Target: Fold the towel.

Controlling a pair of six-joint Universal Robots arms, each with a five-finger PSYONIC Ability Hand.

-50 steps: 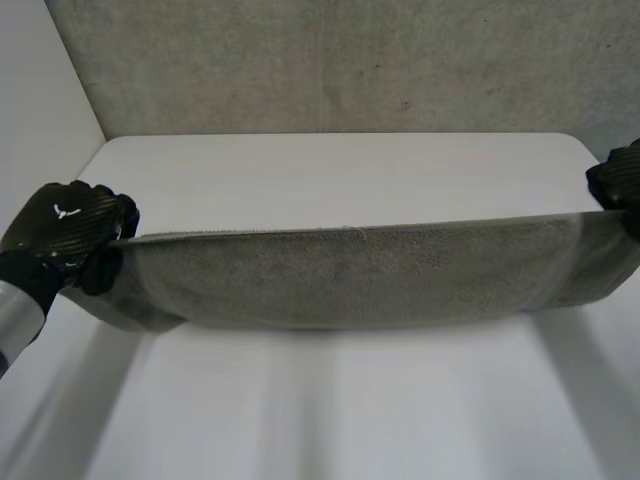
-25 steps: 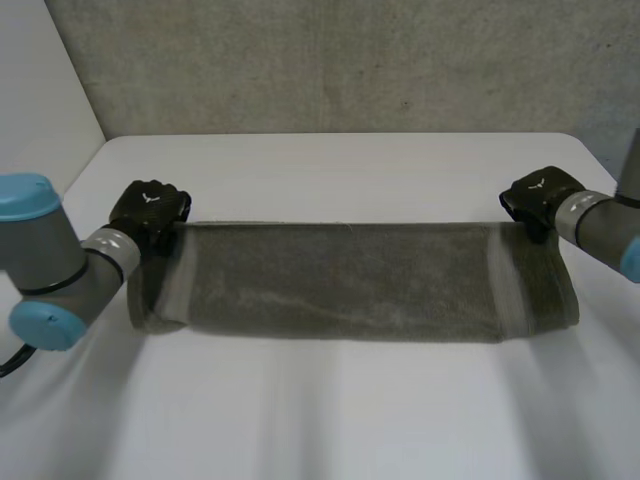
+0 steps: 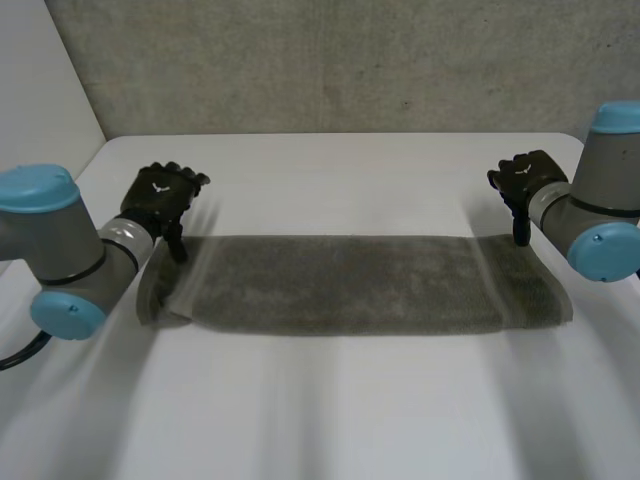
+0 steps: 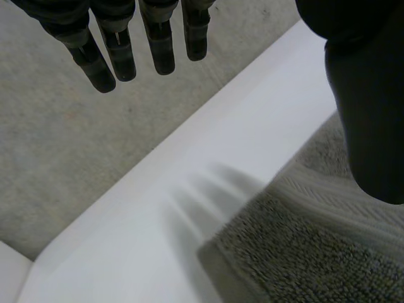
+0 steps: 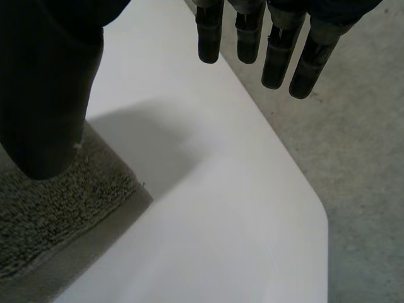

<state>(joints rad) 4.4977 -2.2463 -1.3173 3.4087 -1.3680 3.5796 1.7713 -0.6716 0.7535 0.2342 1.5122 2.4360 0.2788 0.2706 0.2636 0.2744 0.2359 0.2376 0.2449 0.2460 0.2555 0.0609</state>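
Moved: towel [image 3: 350,285] dropped flat on table [image 3: 340,410].
Left hand [image 3: 160,195]: released, corner beneath its thumb.
Right hand [image 3: 525,178]: released, corner beneath its thumb.

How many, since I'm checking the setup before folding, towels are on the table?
1. The grey towel lies flat across the middle of the white table, its far corners near the open left hand and open right hand. Another under it cannot be ruled out.

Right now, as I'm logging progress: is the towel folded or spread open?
Folded, it seems: the towel lies as a narrow strip on the table, a second layer peeking out at its left end.
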